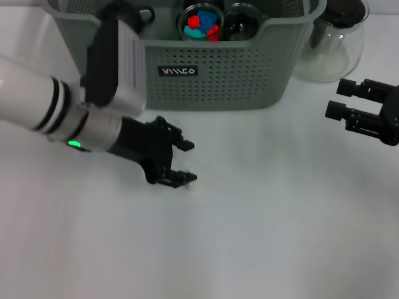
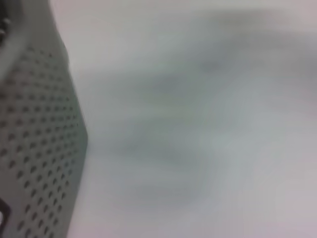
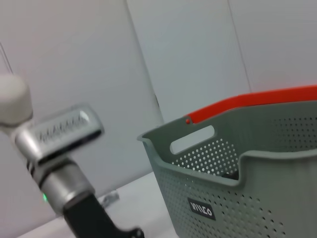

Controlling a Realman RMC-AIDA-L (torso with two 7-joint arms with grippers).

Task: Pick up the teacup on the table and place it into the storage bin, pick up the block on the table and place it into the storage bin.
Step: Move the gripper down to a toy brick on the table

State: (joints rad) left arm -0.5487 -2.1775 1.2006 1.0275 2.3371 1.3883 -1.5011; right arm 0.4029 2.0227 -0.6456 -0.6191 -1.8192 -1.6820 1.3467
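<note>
The grey-green storage bin (image 1: pixel 218 75) stands at the back of the white table; its perforated wall also shows in the left wrist view (image 2: pixel 39 148) and the right wrist view (image 3: pixel 237 188). Inside it are a glass teacup (image 1: pixel 244 22) that looks dark and a second glass cup holding red, blue and teal blocks (image 1: pixel 201 23). No teacup or block shows on the table. My left gripper (image 1: pixel 189 161) hovers low over the table in front of the bin, open, with a small pale object at its fingertips. My right gripper (image 1: pixel 334 99) hangs open at the far right, empty.
A clear glass pitcher (image 1: pixel 330 43) with a black lid stands just right of the bin, behind my right gripper. A red bar (image 3: pixel 257 101) runs along the bin's rim. My left arm (image 3: pixel 64 163) shows in the right wrist view.
</note>
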